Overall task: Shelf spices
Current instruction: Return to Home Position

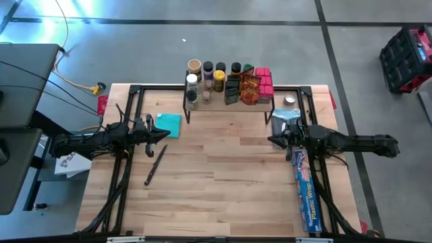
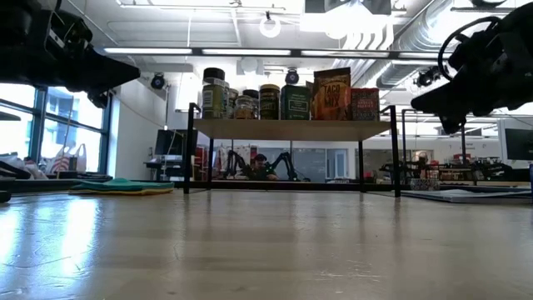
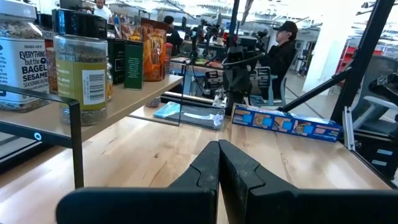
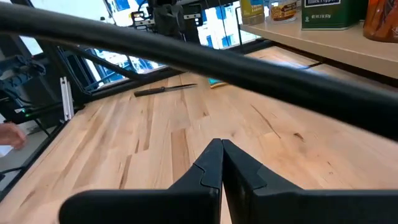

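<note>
Homing well, the left gripper (image 3: 219,148) and right gripper (image 4: 222,144) (both pinched together, empty) should withdraw slowly, clear of the shelf (image 1: 223,107).

High camera looks straight down on the pale wooden table (image 1: 223,169); low camera sits at tabletop level, facing the far light-wood, black-legged shelf (image 2: 291,130), shared by both wrist cameras.

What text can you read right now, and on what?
"EVERYTHING but the BAGEL SESAME": jar on the shelf.
"TACO" and "MIX": orange packet on the shelf.
"Plastic Wrap": long blue box on the table.
Other labels: too small or blurred to read.
</note>
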Controlling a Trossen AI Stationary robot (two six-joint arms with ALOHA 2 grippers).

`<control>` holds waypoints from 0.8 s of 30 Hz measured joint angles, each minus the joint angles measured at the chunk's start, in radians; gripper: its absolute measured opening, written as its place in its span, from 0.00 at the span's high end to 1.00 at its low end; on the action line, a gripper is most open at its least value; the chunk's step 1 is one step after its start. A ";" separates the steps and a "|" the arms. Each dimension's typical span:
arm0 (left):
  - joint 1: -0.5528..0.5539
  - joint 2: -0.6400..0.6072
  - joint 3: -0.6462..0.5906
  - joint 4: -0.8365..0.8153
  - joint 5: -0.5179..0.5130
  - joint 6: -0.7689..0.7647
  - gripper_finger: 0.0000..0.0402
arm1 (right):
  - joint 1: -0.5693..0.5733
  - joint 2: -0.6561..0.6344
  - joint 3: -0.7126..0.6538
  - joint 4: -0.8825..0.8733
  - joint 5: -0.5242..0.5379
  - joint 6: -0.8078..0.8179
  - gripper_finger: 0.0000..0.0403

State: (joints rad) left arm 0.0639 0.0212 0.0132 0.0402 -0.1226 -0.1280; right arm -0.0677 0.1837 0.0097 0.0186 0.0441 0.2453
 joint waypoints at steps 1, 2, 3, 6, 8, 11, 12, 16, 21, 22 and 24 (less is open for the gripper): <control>0.000 0.000 0.000 0.000 0.000 0.000 1.00 | 0.000 0.000 0.000 0.000 0.000 0.001 1.00; 0.000 0.000 0.000 0.000 0.000 0.000 1.00 | 0.000 0.000 0.000 0.000 0.000 0.001 1.00; 0.000 0.000 0.000 0.000 0.000 0.000 1.00 | 0.000 0.000 0.000 0.000 0.000 0.000 1.00; 0.000 0.000 0.000 0.000 0.000 0.000 1.00 | 0.000 0.000 0.000 0.000 0.000 0.001 1.00; 0.000 0.000 0.000 0.000 0.000 0.000 1.00 | 0.000 0.000 0.000 0.000 0.000 0.000 1.00; 0.000 0.000 0.000 0.002 -0.001 0.000 1.00 | 0.000 0.000 0.000 0.000 0.000 0.001 1.00; 0.000 0.000 0.000 0.010 -0.002 0.000 1.00 | 0.000 0.000 0.000 0.000 0.000 0.000 1.00; 0.000 0.001 0.000 0.012 -0.002 0.000 1.00 | 0.008 -0.039 0.000 0.000 0.000 0.001 1.00; 0.000 0.000 0.000 0.002 -0.003 0.000 1.00 | 0.014 -0.147 0.000 0.002 0.000 0.001 1.00; 0.000 0.000 0.000 0.003 -0.003 0.000 1.00 | 0.014 -0.168 0.000 0.002 0.000 0.000 1.00; 0.000 0.000 0.000 0.002 -0.003 0.000 1.00 | 0.014 -0.184 0.000 0.007 0.000 -0.002 1.00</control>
State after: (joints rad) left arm 0.0641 0.0213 0.0135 0.0425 -0.1253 -0.1276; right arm -0.0536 -0.0006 0.0097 0.0255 0.0444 0.2436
